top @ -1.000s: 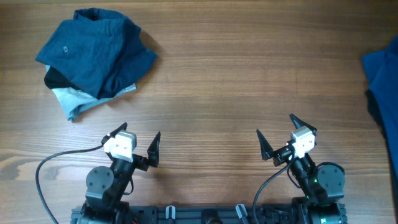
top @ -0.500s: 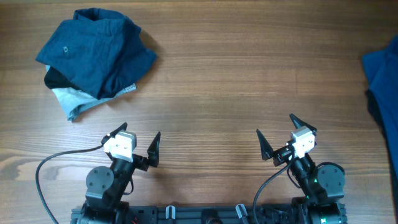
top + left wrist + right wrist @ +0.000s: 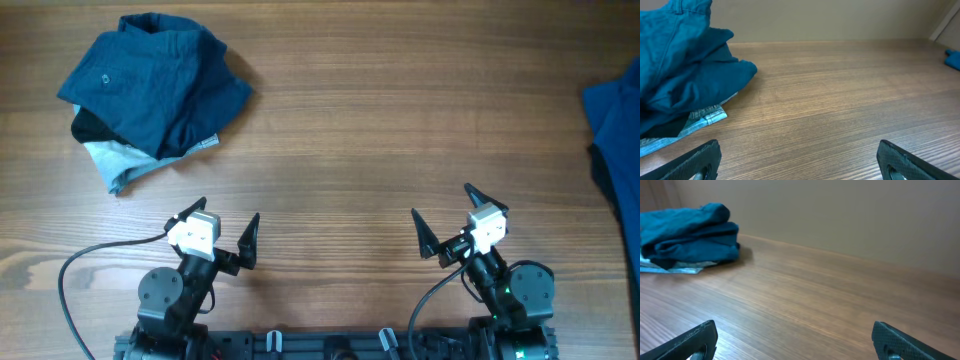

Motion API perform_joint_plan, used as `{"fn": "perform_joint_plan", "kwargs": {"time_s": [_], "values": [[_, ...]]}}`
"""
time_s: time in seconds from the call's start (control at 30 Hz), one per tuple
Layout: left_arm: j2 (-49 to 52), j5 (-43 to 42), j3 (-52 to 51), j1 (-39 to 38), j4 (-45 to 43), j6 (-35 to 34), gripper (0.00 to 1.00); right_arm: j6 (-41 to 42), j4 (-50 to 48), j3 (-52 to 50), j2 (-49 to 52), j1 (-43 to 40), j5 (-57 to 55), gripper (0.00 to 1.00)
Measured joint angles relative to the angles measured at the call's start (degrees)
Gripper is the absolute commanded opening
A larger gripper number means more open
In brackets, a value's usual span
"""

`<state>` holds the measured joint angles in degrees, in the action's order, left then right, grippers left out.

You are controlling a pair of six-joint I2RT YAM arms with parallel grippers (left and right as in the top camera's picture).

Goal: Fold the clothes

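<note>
Left gripper and right gripper are being held fully open, empty. The blue garment should be gripped at its near edge and spread flat first.

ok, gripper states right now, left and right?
Left gripper: open, holding nothing.
Right gripper: open, holding nothing.

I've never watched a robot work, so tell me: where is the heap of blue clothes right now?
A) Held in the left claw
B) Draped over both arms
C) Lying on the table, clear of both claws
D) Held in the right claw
C: the heap lies on the table, well away from the left gripper and right gripper, which are both open and empty.
</note>
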<state>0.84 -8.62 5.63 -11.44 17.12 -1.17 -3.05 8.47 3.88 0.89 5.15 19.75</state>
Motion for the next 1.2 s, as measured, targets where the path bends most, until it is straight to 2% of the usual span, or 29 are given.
{"fn": "perform_joint_plan", "kwargs": {"time_s": [0.17,0.3,0.37,0.43,0.63,0.67,0.73,0.83,0.93,1.0,1.2], "values": [[0.0,-0.2,0.0,0.0,-0.1,0.0,1.00,11.3,-1.5,0.0,0.0,0.0,2.1,1.00],[0.4,-0.2,1.3,0.0,0.0,-2.8,1.00,17.2,-3.3,1.4,0.0,0.0,4.2,1.00],[2.5,0.3,5.0,0.0,1.2,-4.2,1.00,18.7,-1.9,5.0,0.6,0.0,3.8,1.00],[8.8,2.3,12.9,0.0,3.1,-5.3,1.00,19.8,4.0,12.9,4.2,0.0,1.1,0.99],[39.6,4.7,41.9,0.0,20.7,-5.7,1.00,19.7,23.1,34.3,30.1,-0.1,-6.2,1.00],[46.5,4.9,48.7,0.0,28.1,-5.8,1.00,19.7,28.6,39.5,37.5,-0.1,-8.5,1.00],[59.5,5.2,61.2,0.0,37.1,-5.9,1.00,19.7,34.9,48.5,51.8,-0.1,-11.3,1.00],[72.6,5.5,73.2,0.0,46.3,-5.8,1.00,18.8,41.5,59.5,68.7,-0.2,-8.5,1.00],[78.1,5.6,76.4,0.0,47.3,-5.8,1.00,18.3,44.9,66.2,79.5,-0.9,-8.7,0.99],[79.3,5.6,76.4,0.0,48.0,-5.8,1.00,19.3,45.9,70.7,84.7,-3.8,-11.2,0.93],[79.3,5.5,76.8,0.0,49.6,-5.8,1.00,22.1,42.8,85.6,96.5,-24.6,-17.4,0.86]]}}
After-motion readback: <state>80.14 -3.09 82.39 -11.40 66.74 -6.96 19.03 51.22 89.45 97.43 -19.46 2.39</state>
